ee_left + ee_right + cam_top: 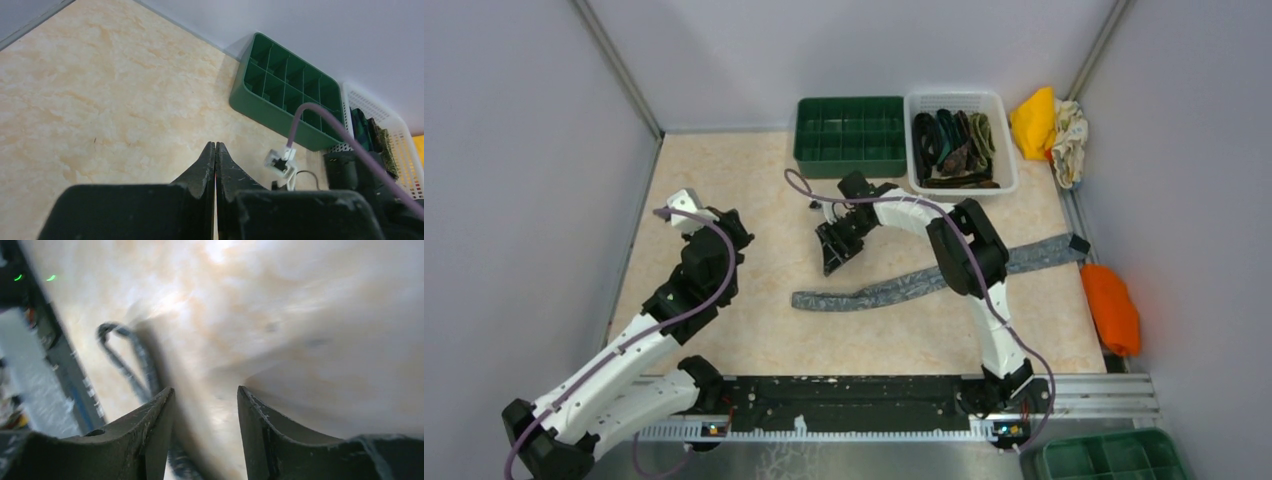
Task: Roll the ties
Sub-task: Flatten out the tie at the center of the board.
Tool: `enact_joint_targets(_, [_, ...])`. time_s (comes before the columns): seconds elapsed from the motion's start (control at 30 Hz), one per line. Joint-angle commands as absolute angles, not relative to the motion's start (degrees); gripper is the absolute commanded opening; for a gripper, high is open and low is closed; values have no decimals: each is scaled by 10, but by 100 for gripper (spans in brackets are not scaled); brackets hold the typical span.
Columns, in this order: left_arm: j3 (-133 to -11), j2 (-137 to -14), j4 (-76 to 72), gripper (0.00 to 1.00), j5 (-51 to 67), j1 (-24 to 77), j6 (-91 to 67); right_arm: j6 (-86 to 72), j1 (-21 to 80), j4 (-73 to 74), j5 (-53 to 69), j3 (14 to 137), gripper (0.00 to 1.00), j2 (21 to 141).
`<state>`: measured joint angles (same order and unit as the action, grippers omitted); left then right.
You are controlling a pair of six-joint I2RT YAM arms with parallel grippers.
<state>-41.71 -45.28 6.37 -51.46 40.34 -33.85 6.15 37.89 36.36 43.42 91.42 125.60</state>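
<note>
Ties (952, 145) sit mostly in the white basket (954, 97) at the upper right of the overhead view, a loose heap of dark green, black and brown strips. One grey tie (894, 288) lies flat and unrolled across the middle of the surface (874, 340), running from left of centre up to the right, where your right arm crosses over it. By my reading you are at the very start: this strip is laid out and no turn has been made in it, no finished coil is in view, and the basket's load is yet to be done.

Your right tool (834, 252) hangs just above the tie's left end with its fingers spread moderately and nothing between them. Your left tool (215, 145) is pinched fully closed on nothing, well apart at the left.

The grey fabric looks thin, limp and finely patterned, slightly wavy along its edges. Beneath it the surface is smooth beige marbling. Beside the basket, the green tray (849, 165) is rigid plastic, divided into square compartments.
</note>
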Motion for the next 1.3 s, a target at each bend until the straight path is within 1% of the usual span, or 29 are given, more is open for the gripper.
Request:
enact_joint_targets(0.0, [-407, -454, 60, 3, -532, 399, -348, -11, 337, 276, 195, 938, 49, 1211])
enact_joint_targets(0.07, [-402, -463, 45, 3, -519, 399, -336, -39, 322, 268, 126, 921, 46, 1182])
enact_joint_targets(0.13, [-396, -478, 7, 2, -479, 399, -307, -51, 316, 237, 72, 854, 39, 1111])
enact_joint_targets(0.17, [-395, -490, -20, 2, -452, 399, -292, -51, 316, 217, 54, 814, 31, 1070])
enact_joint_targets(0.2, [-396, -512, -38, 1, -423, 399, -282, -58, 315, 199, 44, 774, 18, 1030])
enact_joint_targets(0.23, [-400, -534, -51, 0, -394, 398, -274, -64, 315, 182, 45, 737, 10, 993])
enact_joint_targets(0.27, [-408, -559, -61, 0, -356, 394, -270, -71, 316, 167, 51, 700, 5, 959])
enact_joint_targets(0.3, [-419, -590, -71, 0, -290, 389, -267, -80, 317, 159, 61, 671, 0, 931])
enact_joint_targets(0.4, [-466, -691, -77, 0, -138, 375, -276, -109, 323, 149, 89, 592, 0, 859])
enact_joint_targets(0.53, [-500, -798, -92, 0, -10, 372, -274, -143, 362, 135, 95, 515, 0, 797])
enact_joint_targets(0.67, [-478, -855, -172, 0, 132, 372, -260, -189, 398, 107, 119, 441, 0, 764])
enact_joint_targets(0.8, [-428, -881, -275, 0, 291, 374, -294, -235, 401, 53, 158, 363, 0, 732])
enact_joint_targets(0.9, [-382, -885, -347, 0, 349, 376, -331, -248, 402, 38, 169, 339, 0, 719])
enact_joint_targets(1.0, [-353, -892, -367, 0, 390, 385, -355, -250, 402, 42, 160, 326, 0, 711])
enact_joint_targets(1.13, [-317, -878, -362, 0, 386, 403, -360, -245, 401, 51, 142, 319, 0, 705])
enact_joint_targets(1.27, [-303, -879, -335, 0, 355, 405, -347, -246, 402, 45, 144, 317, 0, 708])
